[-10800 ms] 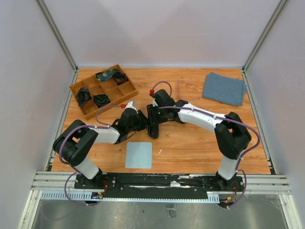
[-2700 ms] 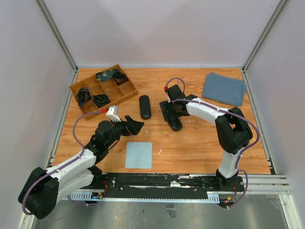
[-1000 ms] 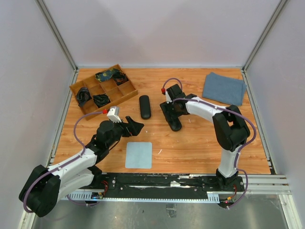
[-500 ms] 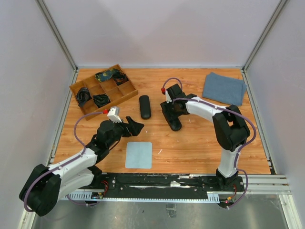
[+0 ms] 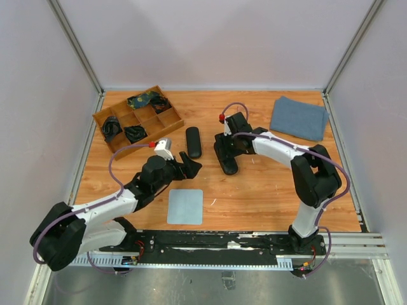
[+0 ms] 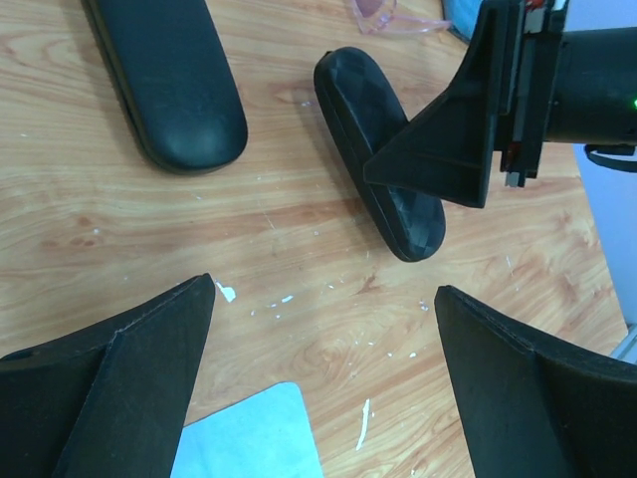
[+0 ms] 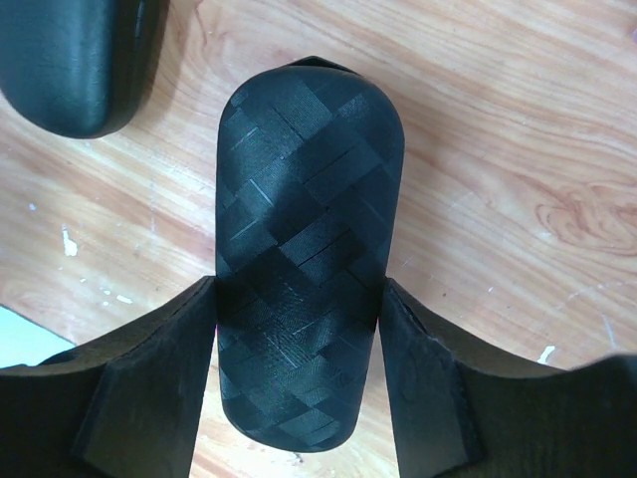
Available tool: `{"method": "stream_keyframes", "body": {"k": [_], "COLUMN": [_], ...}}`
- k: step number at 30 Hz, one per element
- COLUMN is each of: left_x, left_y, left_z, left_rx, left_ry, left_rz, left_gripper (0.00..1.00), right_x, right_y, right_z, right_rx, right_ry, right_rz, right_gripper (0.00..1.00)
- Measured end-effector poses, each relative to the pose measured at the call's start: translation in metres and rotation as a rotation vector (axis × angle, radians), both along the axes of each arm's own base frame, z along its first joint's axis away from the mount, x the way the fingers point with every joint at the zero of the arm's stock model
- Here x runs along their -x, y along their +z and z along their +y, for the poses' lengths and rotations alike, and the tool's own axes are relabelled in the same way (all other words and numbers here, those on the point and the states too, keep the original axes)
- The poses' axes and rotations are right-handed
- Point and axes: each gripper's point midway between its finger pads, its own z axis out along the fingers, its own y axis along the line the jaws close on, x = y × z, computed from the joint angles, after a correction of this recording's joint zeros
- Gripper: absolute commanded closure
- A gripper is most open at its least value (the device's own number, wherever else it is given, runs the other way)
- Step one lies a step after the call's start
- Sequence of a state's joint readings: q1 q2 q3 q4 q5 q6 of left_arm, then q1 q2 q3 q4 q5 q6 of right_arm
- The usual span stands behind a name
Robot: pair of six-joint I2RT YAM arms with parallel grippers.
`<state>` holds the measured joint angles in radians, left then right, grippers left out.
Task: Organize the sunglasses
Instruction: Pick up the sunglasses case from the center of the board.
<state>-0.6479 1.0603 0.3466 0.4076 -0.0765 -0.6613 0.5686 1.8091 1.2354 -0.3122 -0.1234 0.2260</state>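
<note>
1. Far left: wooden tray (image 5: 173, 126) with divided compartments, set at an angle on the table (image 5: 254, 197).
2. Its far-end compartments hold a patterned dark thing (image 5: 145, 100). Its left compartments hold two dark bundles (image 5: 112, 126). They are too small to say what they are.
3. Black-framed pair: I cannot pick it out in any view.
4. Left gripper (image 6: 323, 289) hovers above the table with its fingers spread wide and nothing between them. It sits just near of the smooth case.
5. Small pale blue cloth (image 5: 185, 206) lies flat at the near edge, just near of the left gripper.
6. Smooth black case (image 5: 193, 142) is shut and lies on the table just right of the tray, so its contents are hidden.
7. Right gripper (image 7: 299, 289) is clamped on the woven case (image 7: 304, 199), with one finger pressed against each long side. That case is also shut, lies flat on the wood, and sits near the smooth case without touching it.
8. Pink glasses (image 6: 378, 14) lie on the table beyond the woven case, beside the folded cloth. Only part of the frame shows in the left wrist view.
9. Far right: folded blue cloth (image 5: 299, 117) lies on the table.
</note>
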Motion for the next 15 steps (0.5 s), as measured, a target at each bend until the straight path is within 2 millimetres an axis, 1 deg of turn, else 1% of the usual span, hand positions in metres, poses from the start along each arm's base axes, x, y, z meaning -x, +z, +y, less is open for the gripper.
{"method": "stream_keyframes", "body": {"k": [4,9,11,15], "left_x": [0.001,0.003,0.002,0.005], "left_y": [-0.01,-0.023,-0.024,-0.025], "left_z": [-0.015,-0.036,-0.043,-0.06], "left_rx": [-0.023,-0.062,-0.069,-0.083], "left_ry": [-0.01,-0.026,-0.029,-0.039], "left_rz": [0.035,0.071,0.074,0.071], "left_gripper": [0.01,0.02,0.03,0.03], "right_x": [0.008,0.025,0.035,0.048], "right_y": [0.004,0.005,0.009,0.021], "right_z": [-0.001,-0.008,-0.01,-0.015], "right_rx": [-0.038,-0.078,-0.109,-0.173], "right_ry": [-0.034,-0.069,-0.077,-0.1], "right_rz": [0.002,0.006,0.003,-0.033], "right_gripper": [0.99,0.99,0.99,0.99]}}
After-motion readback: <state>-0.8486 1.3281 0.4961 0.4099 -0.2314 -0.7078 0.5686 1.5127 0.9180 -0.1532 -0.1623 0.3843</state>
